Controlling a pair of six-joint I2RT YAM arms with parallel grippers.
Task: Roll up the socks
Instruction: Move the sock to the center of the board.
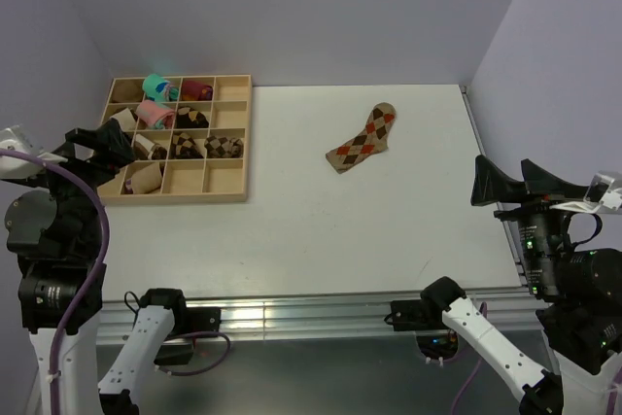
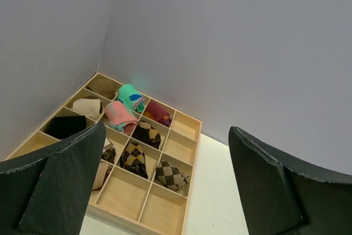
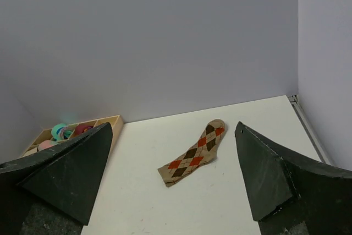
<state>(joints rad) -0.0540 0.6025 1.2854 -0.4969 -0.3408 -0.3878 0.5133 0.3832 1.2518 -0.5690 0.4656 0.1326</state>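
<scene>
Left gripper (image 1: 97,143) and right gripper (image 1: 507,180) hung open and empty, one sock (image 1: 363,137) lay flat and unrolled at far right, so rolling probably first needed a reach there.

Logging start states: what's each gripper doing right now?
Left gripper: open, holding nothing.
Right gripper: open, holding nothing; the sock lies well clear of it.

This looks like a robotics lab, a small test cell. A white table (image 1: 369,230) is closed in by plain lavender walls (image 1: 292,7) at 9, 12 and 3 o'clock. At 6 o'clock an aluminium rail (image 1: 311,313) carries the left arm (image 1: 136,347) and the right arm (image 1: 491,337), both white. A purple cable (image 1: 92,230) hangs at 8 o'clock. A wooden sorting tray (image 1: 247,143) lies at 10 o'clock.
</scene>
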